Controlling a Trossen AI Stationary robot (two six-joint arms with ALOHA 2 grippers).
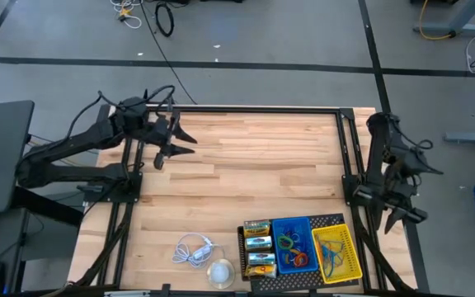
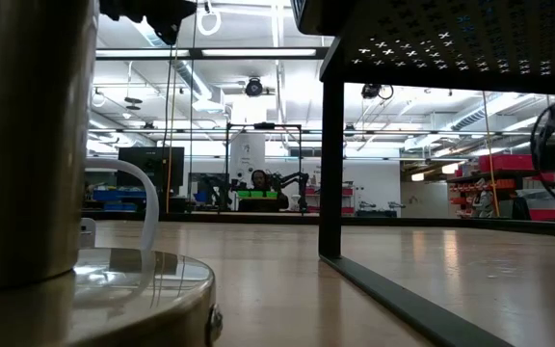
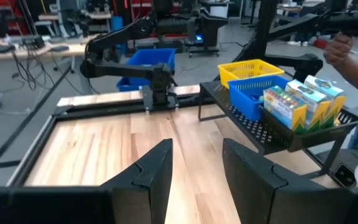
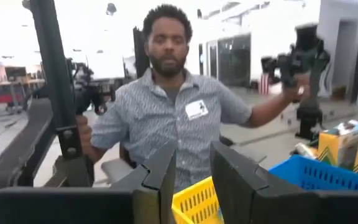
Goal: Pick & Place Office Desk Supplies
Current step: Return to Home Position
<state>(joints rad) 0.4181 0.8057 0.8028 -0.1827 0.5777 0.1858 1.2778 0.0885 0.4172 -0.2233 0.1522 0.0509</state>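
Four yellow-and-green crayon boxes (image 1: 258,247) stand in a row at the left end of a raised black perforated tray (image 1: 330,220) at the table's near edge. Beside them a blue bin (image 1: 293,246) holds coloured loops, and a yellow bin (image 1: 337,254) holds thin bands. The left wrist view shows the boxes (image 3: 298,103) and both bins from the side. My left gripper (image 1: 174,142) hangs open over the far left of the table, far from the tray. My right gripper (image 1: 400,216) is open (image 4: 194,171) beyond the table's right edge, near the yellow bin (image 4: 197,200).
A coiled white cable (image 1: 194,250) and a round white-topped thing (image 1: 219,273) lie left of the tray. In the low view a tray leg (image 2: 330,164) stands on the table. A person (image 4: 166,118) sits near the tray, one hand (image 3: 345,50) raised holding a controller arm. Bare wood (image 1: 254,161) fills the middle.
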